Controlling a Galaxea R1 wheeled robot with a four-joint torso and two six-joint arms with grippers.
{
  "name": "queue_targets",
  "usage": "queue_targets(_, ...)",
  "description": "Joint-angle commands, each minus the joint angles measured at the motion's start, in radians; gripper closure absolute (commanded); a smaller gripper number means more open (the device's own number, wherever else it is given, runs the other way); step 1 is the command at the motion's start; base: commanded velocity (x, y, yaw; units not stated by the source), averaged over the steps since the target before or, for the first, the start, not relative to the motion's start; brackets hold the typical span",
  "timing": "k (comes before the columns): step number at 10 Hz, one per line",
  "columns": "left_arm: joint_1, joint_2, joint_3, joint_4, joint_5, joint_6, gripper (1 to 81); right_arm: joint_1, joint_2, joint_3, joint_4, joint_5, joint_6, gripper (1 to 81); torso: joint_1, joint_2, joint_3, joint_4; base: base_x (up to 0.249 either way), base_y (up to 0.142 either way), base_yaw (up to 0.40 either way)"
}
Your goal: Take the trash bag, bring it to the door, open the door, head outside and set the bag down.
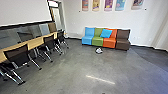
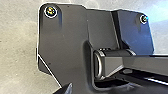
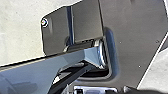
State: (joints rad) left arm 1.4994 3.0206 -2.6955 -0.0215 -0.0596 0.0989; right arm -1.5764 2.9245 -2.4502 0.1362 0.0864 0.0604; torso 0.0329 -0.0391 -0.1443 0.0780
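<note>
White trash bag (image 1: 99,50), contents unclear, sits near coloured seats (image 1: 109,43).

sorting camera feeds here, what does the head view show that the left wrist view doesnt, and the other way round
Head view: a sofa with blue, green, orange and brown seats, a blue cushion on it, a small white-and-dark thing in front, too unclear to name, a long wooden table with black chairs, and wall posters.

Left wrist view: the robot's own dark plate with round fittings, and its jointed bar.

Both: grey floor.
</note>
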Motion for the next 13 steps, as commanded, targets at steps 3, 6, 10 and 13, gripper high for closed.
queue_targets(3,-0.029,0.003,0.006,0.009,0.058,-0.002,1.0,0.025,0.003,0.010,-0.007,-0.062,-0.002,1.0,0.000,0.000,0.000,0.000,0.132,-0.022,0.000)
queue_targets(6,-0.029,0.006,0.008,0.009,0.055,-0.002,1.0,0.026,0.004,0.002,-0.006,-0.062,-0.002,1.0,0.000,0.000,0.000,0.000,0.133,-0.068,0.000)
queue_targets(10,-0.029,0.006,0.008,0.008,0.053,-0.001,1.0,0.028,0.006,0.002,-0.006,-0.062,-0.002,1.0,0.000,0.000,0.000,0.000,0.133,0.000,0.000)
queue_targets(13,-0.029,0.011,0.008,0.009,0.052,-0.001,1.0,0.029,0.009,0.002,-0.007,-0.062,-0.002,1.0,0.000,0.000,0.000,0.000,0.132,0.000,0.000)
